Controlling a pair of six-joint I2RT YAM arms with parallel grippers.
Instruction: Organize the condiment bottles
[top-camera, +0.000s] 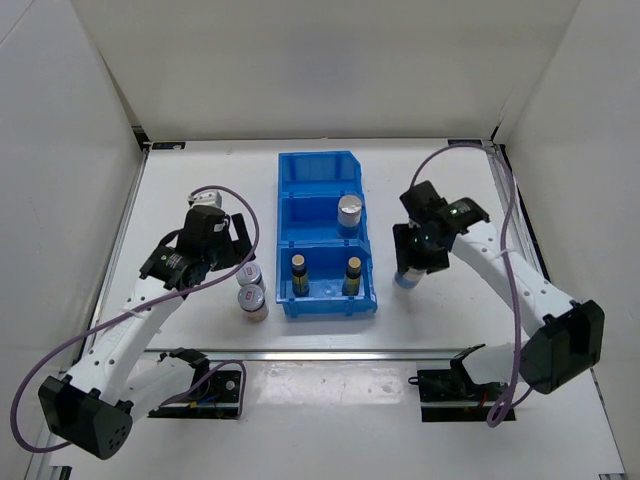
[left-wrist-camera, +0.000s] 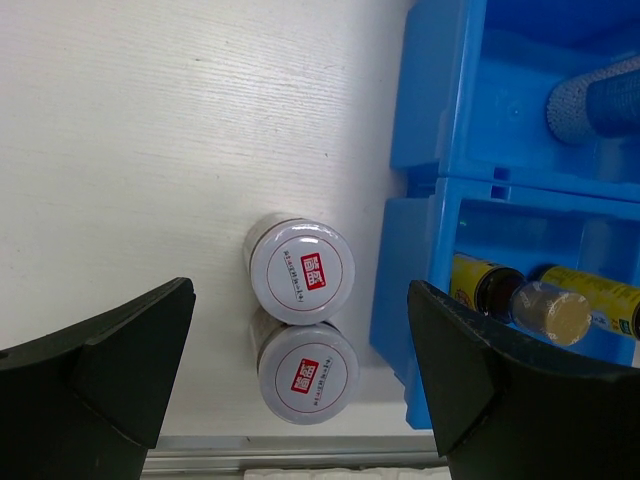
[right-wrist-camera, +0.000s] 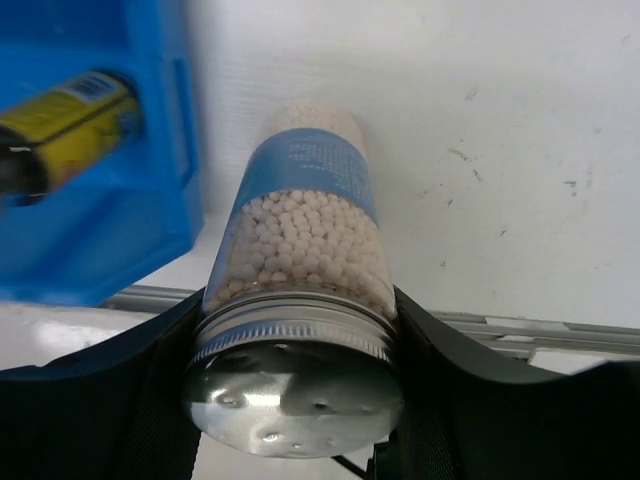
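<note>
Right gripper (right-wrist-camera: 298, 335) clamps a jar (right-wrist-camera: 305, 220) beside the blue bin (right-wrist-camera: 90, 230). Left gripper (left-wrist-camera: 300, 320), spread wide, frames two jars (left-wrist-camera: 302, 267) on bare table (left-wrist-camera: 150, 150).

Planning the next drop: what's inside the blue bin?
Blue bin, near compartment: two slim dark bottles. Middle: one silver-lidded jar. Far one shows nothing; floor under the bottles is hidden.

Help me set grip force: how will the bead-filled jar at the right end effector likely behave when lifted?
The jar looks packed with white pellets, so it is probably heavy for its size, with little shifting. Its smooth round wall and silver lid could slip or twist in the right end effector. Laid down, it would likely roll.
</note>
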